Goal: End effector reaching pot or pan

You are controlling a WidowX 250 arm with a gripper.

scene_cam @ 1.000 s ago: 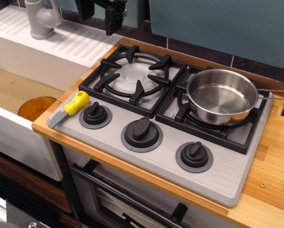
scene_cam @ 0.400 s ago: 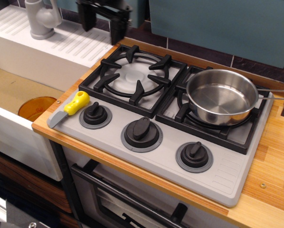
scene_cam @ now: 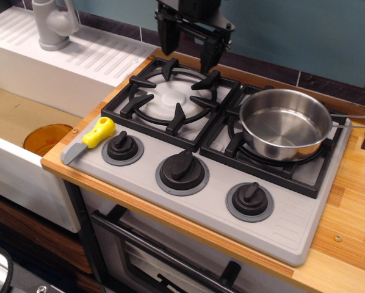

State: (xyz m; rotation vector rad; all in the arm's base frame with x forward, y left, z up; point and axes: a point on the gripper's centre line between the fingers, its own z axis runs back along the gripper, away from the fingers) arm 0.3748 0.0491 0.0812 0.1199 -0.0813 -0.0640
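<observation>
The shiny steel saucepan [scene_cam: 285, 124] sits on the right burner of the toy stove, its thin handle pointing right. It is empty. My black gripper [scene_cam: 188, 54] hangs above the back edge of the left burner, to the upper left of the pan and apart from it. Its two fingers [scene_cam: 168, 38] point down with a wide gap between them and hold nothing.
The left burner grate [scene_cam: 170, 99] is bare. Three black knobs [scene_cam: 182, 170] line the stove front. A yellow-handled toy knife [scene_cam: 88, 139] lies at the stove's left corner. An orange bowl [scene_cam: 45, 138] sits in the sink at left, near a grey faucet [scene_cam: 51, 23].
The gripper has moved right from above the counter's back left to over the back of the left burner, closer to the pan. The pan has not moved.
</observation>
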